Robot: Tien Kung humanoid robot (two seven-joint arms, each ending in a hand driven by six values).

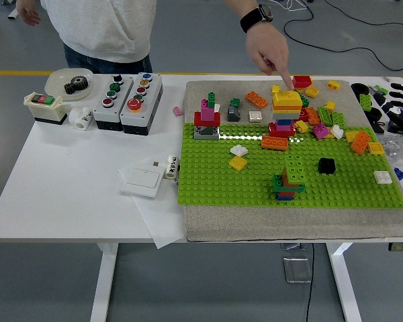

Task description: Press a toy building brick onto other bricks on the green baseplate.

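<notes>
At the table's right edge my right hand [396,107] rests, its fingers unreadable. Leftward across loose bricks stands the yellow-topped brick stack [286,111] on the green baseplate [349,191], where a person's hand [269,50] points down.

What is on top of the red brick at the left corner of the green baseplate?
On the red brick sits a pink brick, with a small magenta piece above it. Whatever is between them is covered.
</notes>
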